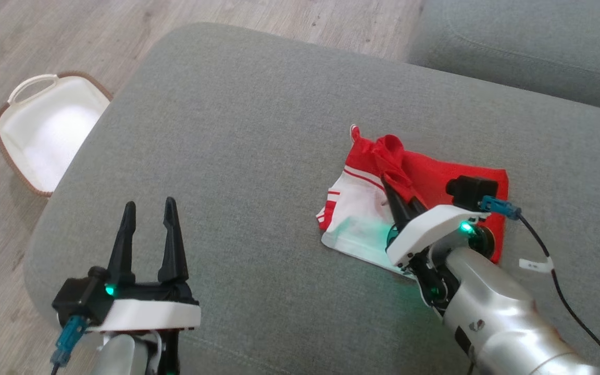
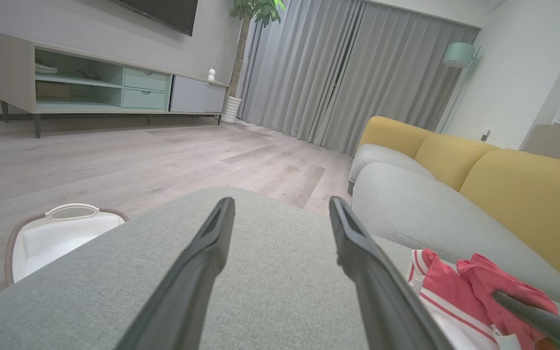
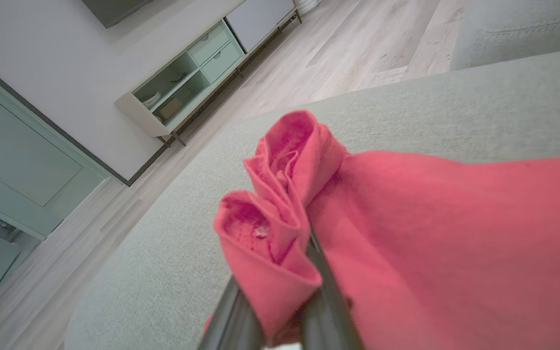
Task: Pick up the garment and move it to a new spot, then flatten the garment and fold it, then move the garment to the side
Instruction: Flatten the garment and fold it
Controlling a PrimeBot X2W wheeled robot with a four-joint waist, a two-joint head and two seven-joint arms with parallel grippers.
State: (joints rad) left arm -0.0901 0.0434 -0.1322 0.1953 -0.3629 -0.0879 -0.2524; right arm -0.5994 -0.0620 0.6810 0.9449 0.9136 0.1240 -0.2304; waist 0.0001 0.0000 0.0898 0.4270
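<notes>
The garment (image 1: 435, 177), red with a white striped part, lies on the grey sofa cushion (image 1: 258, 135) at centre right. My right gripper (image 1: 391, 190) is shut on a bunched red fold of the garment (image 3: 280, 214), which bulges up between the dark fingers (image 3: 328, 291). The rest of the red cloth spreads to the right in the right wrist view. My left gripper (image 1: 149, 213) hovers open over bare cushion at the lower left, well apart from the cloth. In the left wrist view, the garment (image 2: 455, 291) sits to the right of the left gripper (image 2: 280, 214).
A white basket (image 1: 45, 135) with a brown rim stands on the wood floor (image 1: 45, 36) left of the cushion. A second grey cushion (image 1: 529, 47) lies at the back right. A black cable (image 1: 560, 291) trails from my right wrist. A TV cabinet (image 2: 105, 87) stands across the room.
</notes>
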